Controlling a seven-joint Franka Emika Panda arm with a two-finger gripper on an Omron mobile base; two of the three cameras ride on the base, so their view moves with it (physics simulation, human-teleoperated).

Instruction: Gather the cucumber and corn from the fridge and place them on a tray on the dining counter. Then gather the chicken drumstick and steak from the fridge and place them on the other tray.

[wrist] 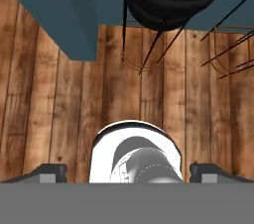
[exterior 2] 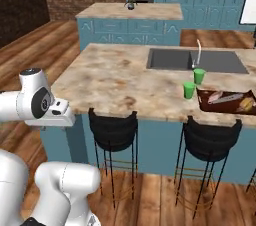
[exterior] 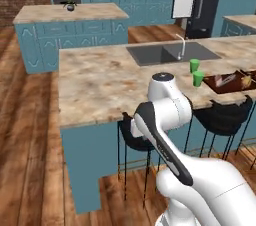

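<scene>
Kitchen with the dining counter tabletop point(exterior 2: 115, 82) ahead, fridge point(exterior: 205, 5) far back (door ajar), one tray point(exterior 2: 202, 101) holding steak point(exterior 2: 216, 96), likely floppy and slick, best gripped mid-slab; pincer point(wrist: 128, 172) spread wide, empty, aimed at floor.

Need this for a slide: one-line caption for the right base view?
Dining counter with sink, two green cups and a loaded dark tray; black stools below.
</scene>
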